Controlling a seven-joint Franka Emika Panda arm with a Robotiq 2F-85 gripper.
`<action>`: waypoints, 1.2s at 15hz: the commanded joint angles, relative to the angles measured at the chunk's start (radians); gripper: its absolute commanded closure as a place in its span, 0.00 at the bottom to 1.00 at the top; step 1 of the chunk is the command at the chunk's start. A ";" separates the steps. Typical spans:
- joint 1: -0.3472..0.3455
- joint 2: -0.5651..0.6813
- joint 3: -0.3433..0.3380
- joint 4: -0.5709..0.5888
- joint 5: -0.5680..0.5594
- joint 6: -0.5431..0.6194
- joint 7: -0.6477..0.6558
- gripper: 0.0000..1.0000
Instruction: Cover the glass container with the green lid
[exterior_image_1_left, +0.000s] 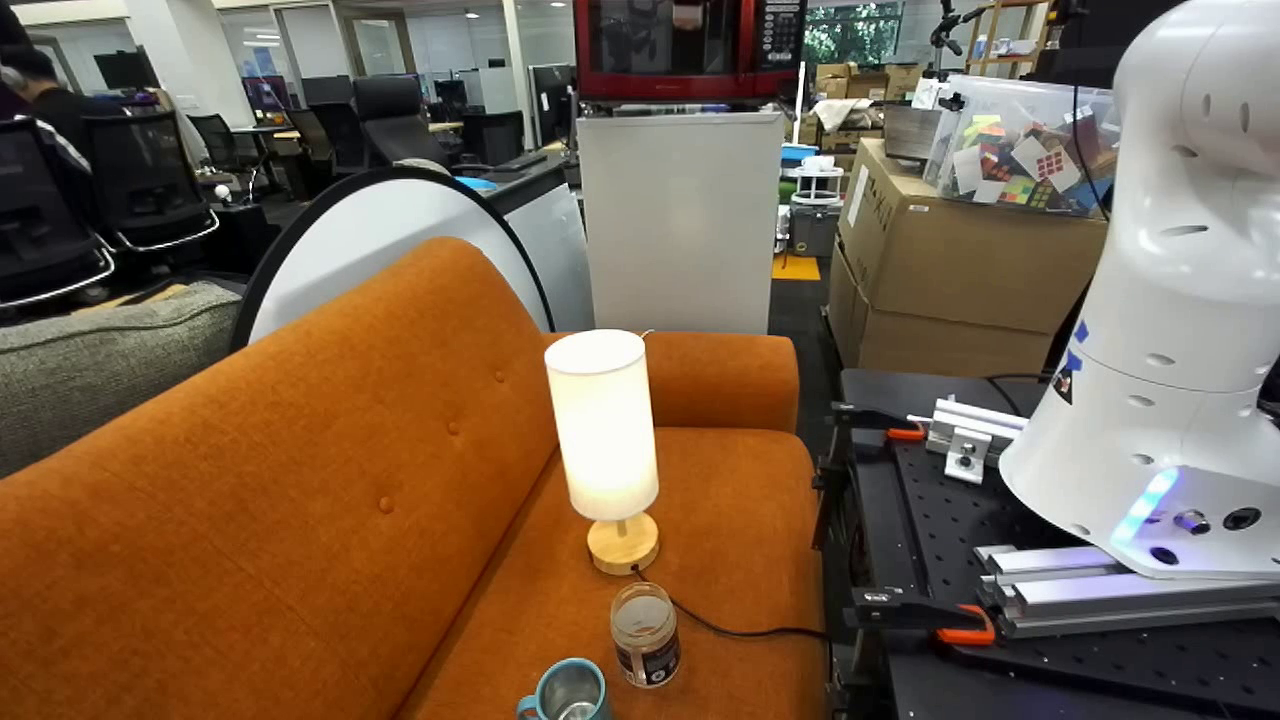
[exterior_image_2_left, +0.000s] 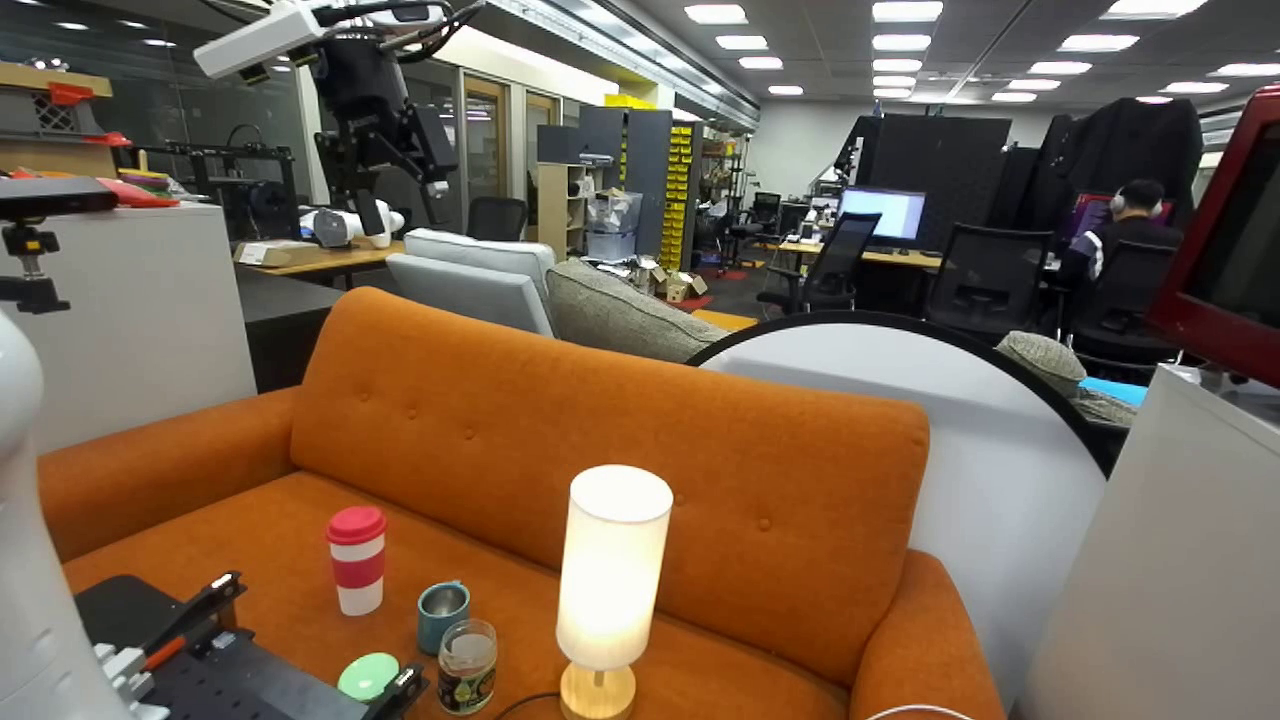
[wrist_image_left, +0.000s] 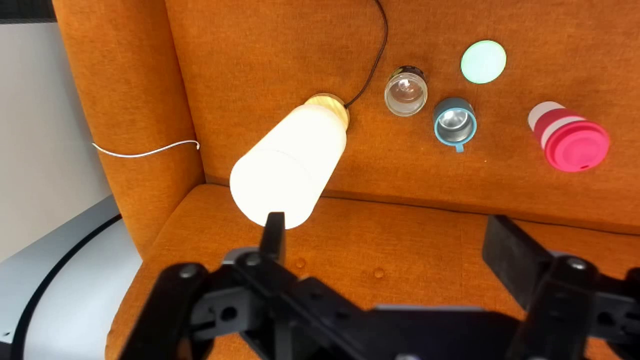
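Observation:
The glass container, a short clear jar with a dark label, stands upright and open on the orange sofa seat in both exterior views (exterior_image_1_left: 645, 640) (exterior_image_2_left: 467, 668) and in the wrist view (wrist_image_left: 406, 95). The pale green lid lies flat on the seat beside the jar, apart from it, in an exterior view (exterior_image_2_left: 368, 677) and in the wrist view (wrist_image_left: 483, 61). My gripper (exterior_image_2_left: 408, 205) hangs high above the sofa, well away from both. In the wrist view its fingers (wrist_image_left: 387, 225) are wide apart with nothing between them.
A lit white lamp (wrist_image_left: 290, 160) stands near the jar, its dark cord (wrist_image_left: 375, 65) running past it. A blue mug (wrist_image_left: 455, 122) is close beside the jar. A red and white tumbler (wrist_image_left: 570, 135) stands farther along. The sofa backrest (exterior_image_2_left: 600, 410) rises behind.

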 joint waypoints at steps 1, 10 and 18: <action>0.016 0.002 -0.012 0.003 -0.009 -0.004 0.008 0.00; 0.016 0.002 -0.012 0.003 -0.009 -0.004 0.008 0.00; 0.030 0.099 0.071 -0.011 -0.065 0.155 0.073 0.00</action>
